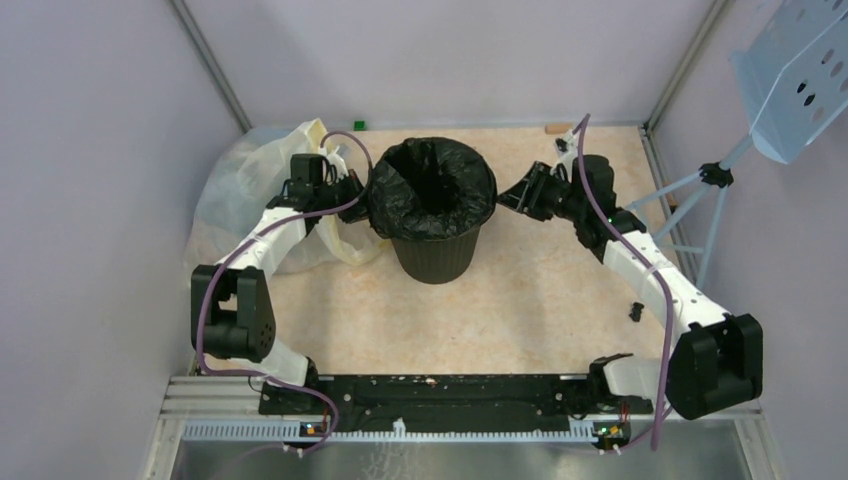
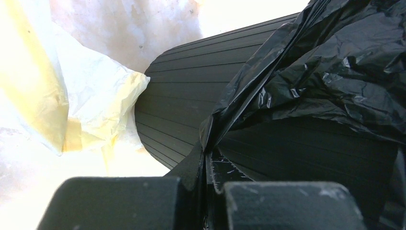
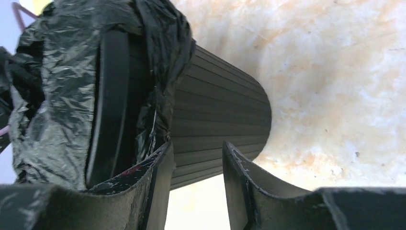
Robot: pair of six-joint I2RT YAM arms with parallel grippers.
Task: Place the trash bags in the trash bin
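The black bag (image 1: 432,180) lines the bin (image 1: 437,255), its crinkled edge folded out over the rim. The bin stands upright in the middle of the counter (image 1: 540,300). The left hand (image 1: 356,190) is clamped on the bag's edge at the rim's left side. The right hand (image 1: 505,197) sits just beside the rim's right side, fingers apart, gripping nothing. A pale yellow bag (image 1: 245,185) lies to the bin's left.

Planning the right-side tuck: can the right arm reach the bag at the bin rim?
Probably yes. The right gripper is open close beside the trash bin, and the trash bag draped over the rim sits just off one finger, nothing between.
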